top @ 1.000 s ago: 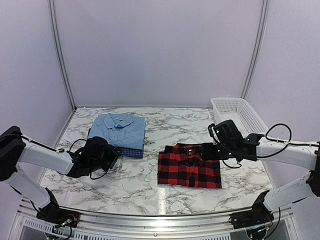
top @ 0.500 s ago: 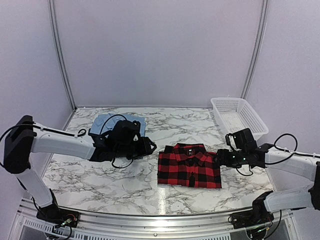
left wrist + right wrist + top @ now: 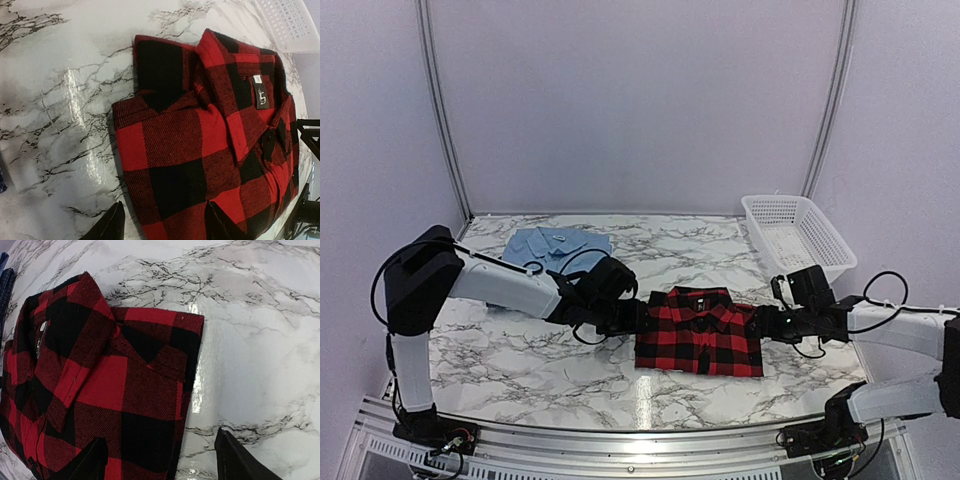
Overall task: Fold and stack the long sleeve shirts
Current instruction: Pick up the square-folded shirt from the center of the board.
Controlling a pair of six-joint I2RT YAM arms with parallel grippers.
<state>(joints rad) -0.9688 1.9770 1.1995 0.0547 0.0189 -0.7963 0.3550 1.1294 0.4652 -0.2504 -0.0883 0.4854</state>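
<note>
Top external view: the folded red-and-black buffalo-plaid shirt (image 3: 700,332) lies flat on the marble tabletop (image 3: 520,355), slightly right of centre, collar toward the far side. The left arm reaches from its base at the near left corner, elbow raised, forearm sloping down to the right; the left end effector (image 3: 628,316) sits at the left edge of the plaid shirt. The right arm is extended low from the near right corner, forearm almost level, and the right end effector (image 3: 760,325) meets the right edge of the same shirt. A folded light blue collared shirt (image 3: 555,243) rests at the far left, partly behind the left arm. A white plastic mesh basket (image 3: 795,235) stands at the far right, apart from the shirts. Left wrist view: the left end effector (image 3: 164,204) is released, its fingers (image 3: 112,225) spread apart; one finger is over the bare tabletop (image 3: 50,75), the other over the plaid shirt (image 3: 200,135), so the shirt's edge lies between them. The collar label (image 3: 260,95) faces up. Right wrist view: the right end effector (image 3: 161,436) is likewise released, fingers (image 3: 240,460) wide apart and straddling the edge of the plaid shirt (image 3: 100,380). A strip of dark blue checked cloth (image 3: 5,287) shows at the left border.
</note>
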